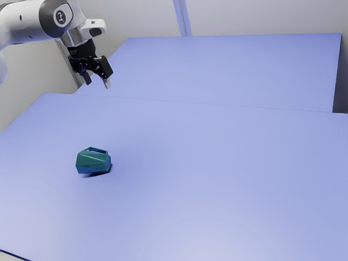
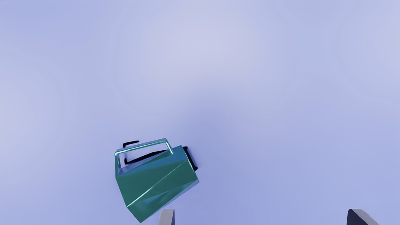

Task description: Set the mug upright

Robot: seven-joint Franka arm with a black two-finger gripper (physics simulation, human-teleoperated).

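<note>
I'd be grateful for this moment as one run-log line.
mug: lying on its side on the table | gripper: open, empty, above the table, apart from the mug | goal: mug not yet upright

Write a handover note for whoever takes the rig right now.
Gripper: open and empty, fingers wide apart, held above the table and clear of the mug.
Mug: lying on its side on the table, toward the exterior view's left; its handle sticks out from its side.
Done: the mug is in the wrist view, but neither gripped nor upright.
Left: line up with the mug, lower, grip, turn it upright, set it down and release.
</note>
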